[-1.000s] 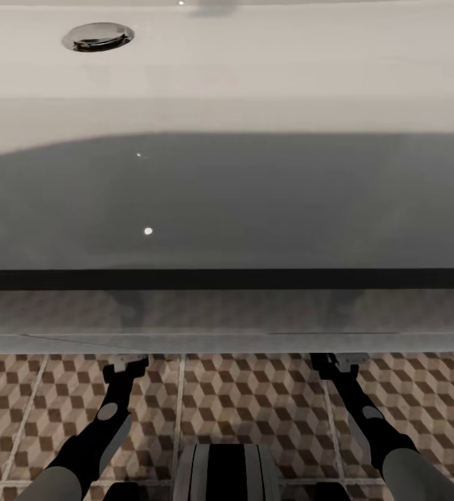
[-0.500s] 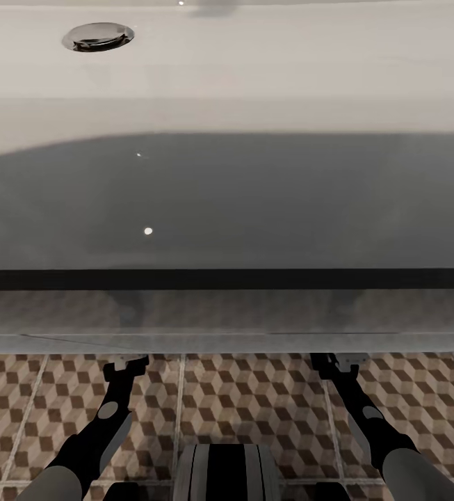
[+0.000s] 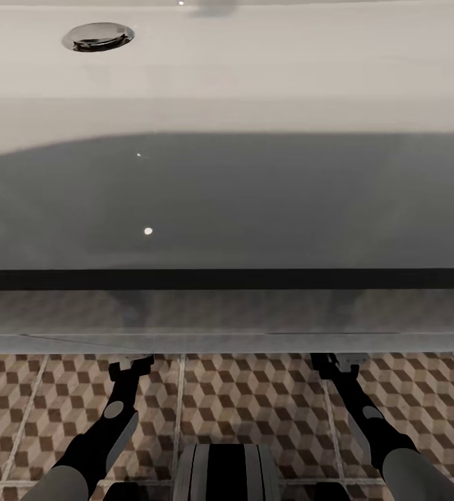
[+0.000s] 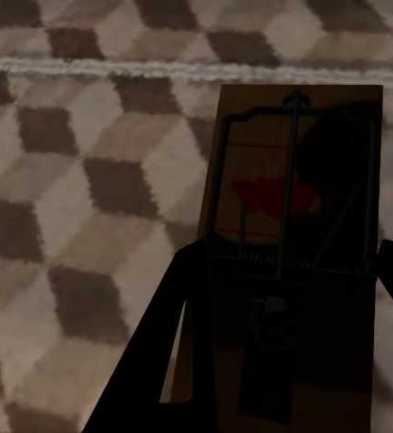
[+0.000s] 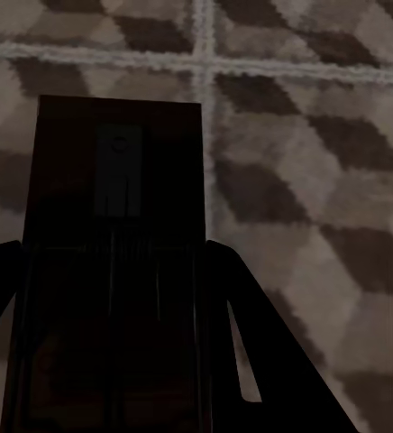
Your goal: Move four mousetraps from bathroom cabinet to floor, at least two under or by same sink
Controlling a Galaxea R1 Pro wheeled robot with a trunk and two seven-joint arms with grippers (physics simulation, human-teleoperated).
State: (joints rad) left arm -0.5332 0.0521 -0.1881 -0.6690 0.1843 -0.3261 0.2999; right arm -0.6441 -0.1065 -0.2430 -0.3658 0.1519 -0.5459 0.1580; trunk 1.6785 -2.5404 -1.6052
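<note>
In the left wrist view a brown mousetrap (image 4: 287,162) with a wire bar and a red patch sits between my left gripper's (image 4: 291,257) fingers, which touch its two long edges, just above the cube-patterned bathroom floor (image 4: 79,207). The right wrist view shows a second, darker mousetrap (image 5: 115,153) held the same way in my right gripper (image 5: 114,257) over the floor tiles (image 5: 305,180). From the head view both arms reach forward under the white sink's (image 3: 227,76) front rim, which hides the fingers and the traps. The cabinet is out of view.
The sink's chrome drain (image 3: 98,36) lies at the far left of the basin. A dark gap (image 3: 227,278) runs below the basin's front. Tiled floor (image 3: 254,403) shows between my two forearms, with my trunk (image 3: 227,473) at the bottom.
My left forearm and wrist have shifted slightly to the right under the sink's rim. The right arm and the camera have stayed still.
</note>
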